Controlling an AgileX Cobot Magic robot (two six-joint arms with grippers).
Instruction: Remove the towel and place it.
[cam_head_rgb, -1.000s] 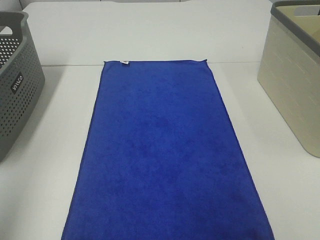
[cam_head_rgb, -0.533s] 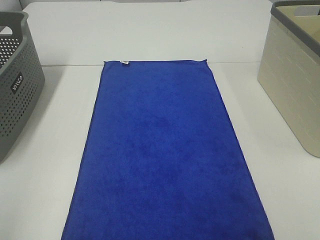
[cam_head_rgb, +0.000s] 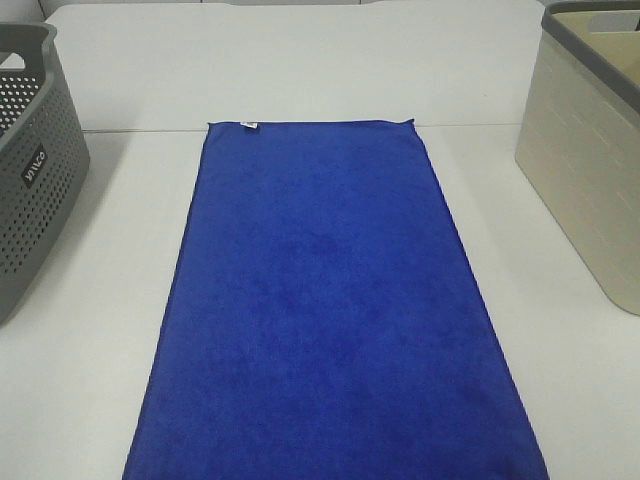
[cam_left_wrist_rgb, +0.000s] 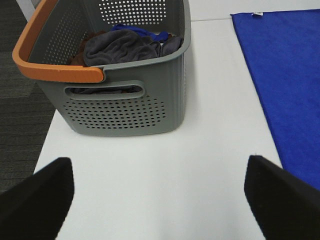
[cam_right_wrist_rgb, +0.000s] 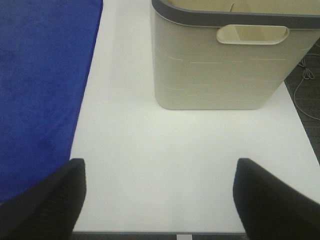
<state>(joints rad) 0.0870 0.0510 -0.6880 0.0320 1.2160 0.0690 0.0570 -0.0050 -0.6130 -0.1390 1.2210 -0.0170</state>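
Flat towel (cam_head_rgb: 330, 300) between grey basket (cam_head_rgb: 30, 160) and cream basket (cam_head_rgb: 585, 170)

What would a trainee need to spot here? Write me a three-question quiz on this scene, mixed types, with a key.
1. True or false: the towel lies spread flat on the table, between the grey basket and the beige basket.
2. Which basket already holds cloths? A. the grey basket B. the beige basket C. neither
3. Fill in: the jaws of the left gripper and the right gripper stand ____, holding nothing.

Key
1. True.
2. A: the left wrist view shows dark grey and blue cloths inside it.
3. Open, both above bare table beside the towel's long edges.
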